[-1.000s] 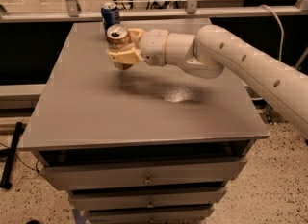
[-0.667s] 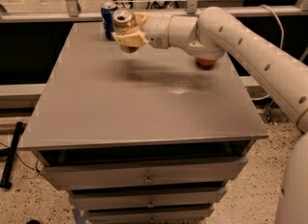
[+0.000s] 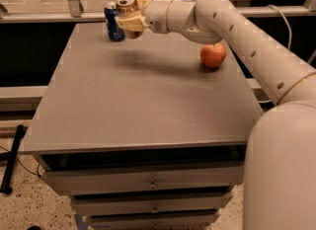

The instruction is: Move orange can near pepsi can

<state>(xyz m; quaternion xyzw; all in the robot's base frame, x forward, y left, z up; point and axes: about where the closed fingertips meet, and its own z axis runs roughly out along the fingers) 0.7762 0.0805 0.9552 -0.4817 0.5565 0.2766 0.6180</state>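
Observation:
The orange can is held upright in my gripper, its silver top showing above the cream fingers, over the back left part of the grey table. It is a little above the tabletop. The pepsi can, dark blue with a silver top, stands upright on the table's back left part, just left of the orange can and almost touching it. My arm reaches in from the right across the table's back edge.
A round orange-red apple sits on the table at the back right, under my arm. Drawers are below the table's front edge. A rail and dark gap run behind the table.
My gripper has carried the orange can toward the table's back, ending right beside the pepsi can. The arm has swung off the apple, which now shows.

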